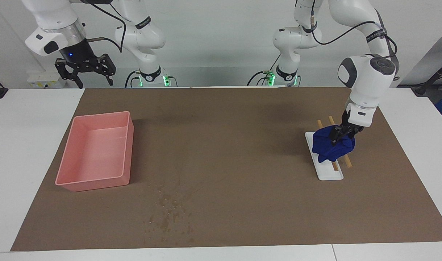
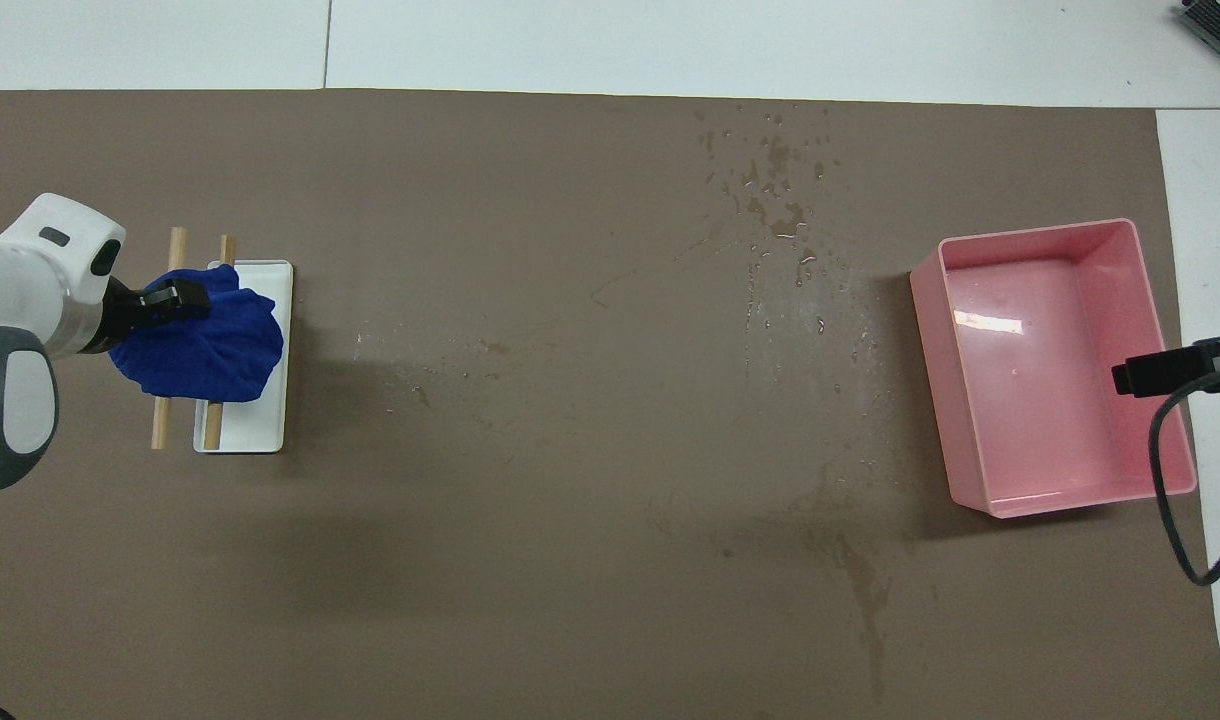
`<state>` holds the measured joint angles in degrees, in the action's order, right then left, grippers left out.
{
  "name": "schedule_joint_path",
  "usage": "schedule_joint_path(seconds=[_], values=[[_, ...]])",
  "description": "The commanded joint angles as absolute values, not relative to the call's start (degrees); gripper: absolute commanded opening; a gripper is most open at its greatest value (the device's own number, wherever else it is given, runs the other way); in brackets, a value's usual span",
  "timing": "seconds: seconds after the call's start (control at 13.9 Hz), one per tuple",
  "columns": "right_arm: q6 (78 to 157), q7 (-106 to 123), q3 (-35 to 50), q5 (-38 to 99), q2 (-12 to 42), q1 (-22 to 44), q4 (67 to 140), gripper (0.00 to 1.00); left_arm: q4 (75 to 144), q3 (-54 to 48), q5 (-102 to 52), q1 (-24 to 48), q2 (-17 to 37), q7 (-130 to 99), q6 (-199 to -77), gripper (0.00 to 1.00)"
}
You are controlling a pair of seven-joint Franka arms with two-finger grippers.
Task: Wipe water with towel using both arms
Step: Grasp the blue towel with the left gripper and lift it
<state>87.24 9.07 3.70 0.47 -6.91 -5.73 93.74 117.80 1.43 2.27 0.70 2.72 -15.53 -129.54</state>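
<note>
A crumpled blue towel (image 1: 328, 148) lies on two wooden rods (image 1: 347, 162) across a white tray (image 1: 331, 174), toward the left arm's end of the table. My left gripper (image 1: 342, 136) is down on the towel's top, touching it; in the overhead view it (image 2: 165, 300) sits on the towel (image 2: 210, 350). The water (image 1: 168, 214) is a patch of droplets and damp specks on the brown mat, farther from the robots than the pink bin; it also shows in the overhead view (image 2: 780, 215). My right gripper (image 1: 85, 70) waits raised and open, over the bin's edge (image 2: 1160, 372).
A pink rectangular bin (image 1: 98, 183) stands on the mat toward the right arm's end, also in the overhead view (image 2: 1055, 440). The brown mat (image 1: 224, 145) covers most of the white table. Faint dried streaks mark the mat's middle (image 2: 850, 570).
</note>
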Motion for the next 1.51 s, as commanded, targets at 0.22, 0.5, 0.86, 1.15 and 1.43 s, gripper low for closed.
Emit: schedule_joint_path(seconds=[0.22, 0.5, 0.86, 1.15, 1.43], values=[[87.1, 8.3, 4.0, 1.5, -7.6, -6.4, 94.4, 1.0, 119.6, 1.8, 3.7, 1.1, 0.7, -16.5, -129.7, 0.0], [87.1, 8.3, 4.0, 1.5, -7.6, -6.4, 94.4, 1.0, 112.6, 1.7, 3.3, 0.6, 2.0, -16.2, -122.9, 0.0], [86.8, 8.3, 4.0, 1.5, -7.6, -6.4, 94.4, 1.0, 106.3, 2.1, -16.0, -0.4, 0.2, -23.2, -115.2, 0.0], [86.7, 8.3, 3.7, 1.5, -7.6, -6.5, 94.4, 1.0, 106.7, 1.1, -26.2, 1.0, -3.4, -40.5, -114.9, 0.0], [85.4, 8.5, 3.8, 1.4, -7.7, -6.1, 94.4, 1.0, 106.7, -0.5, -30.1, 7.3, -5.0, -56.1, -113.5, 0.0]])
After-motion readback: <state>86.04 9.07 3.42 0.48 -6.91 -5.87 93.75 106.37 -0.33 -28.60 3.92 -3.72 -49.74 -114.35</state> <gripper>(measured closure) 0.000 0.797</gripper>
